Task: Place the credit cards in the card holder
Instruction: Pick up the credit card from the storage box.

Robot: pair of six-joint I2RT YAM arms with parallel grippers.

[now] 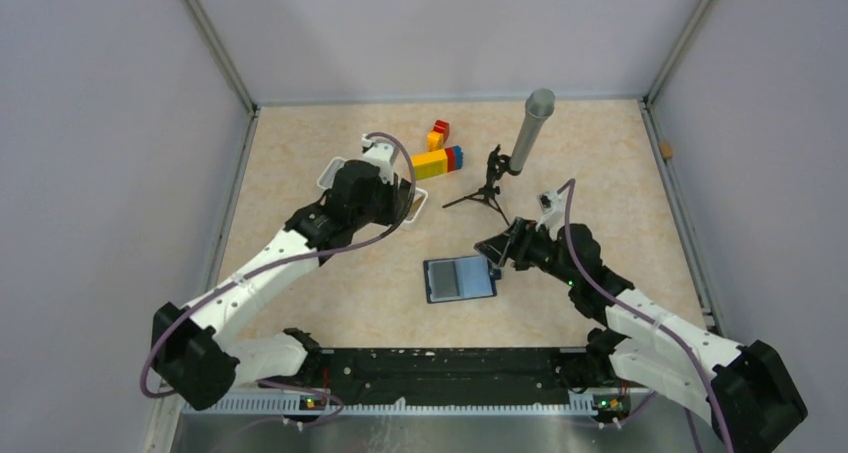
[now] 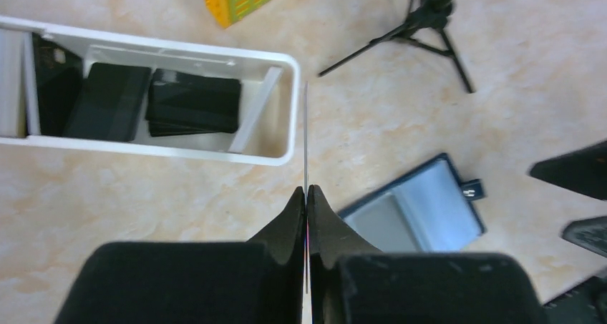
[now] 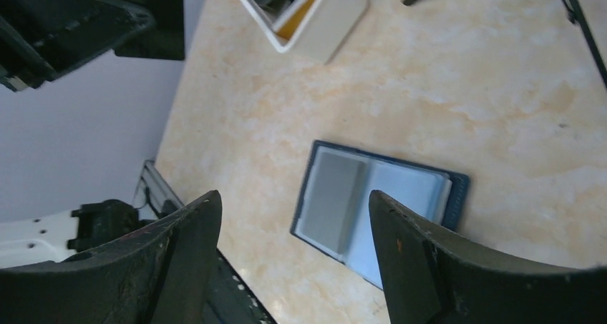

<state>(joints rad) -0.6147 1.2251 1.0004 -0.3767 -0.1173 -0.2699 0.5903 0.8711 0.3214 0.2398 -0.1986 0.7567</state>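
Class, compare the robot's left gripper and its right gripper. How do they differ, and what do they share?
1. The left gripper has its fingers shut on a thin card, seen edge-on. The right gripper has its fingers wide apart and holds nothing.
2. The left gripper is near the end of the white tray. The right gripper is near the open card holder.
Both have black fingers.

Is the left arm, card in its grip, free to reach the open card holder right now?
Probably yes. The left gripper pinches a card, and only bare table lies between it and the card holder. The right gripper, open by the holder, might crowd it.
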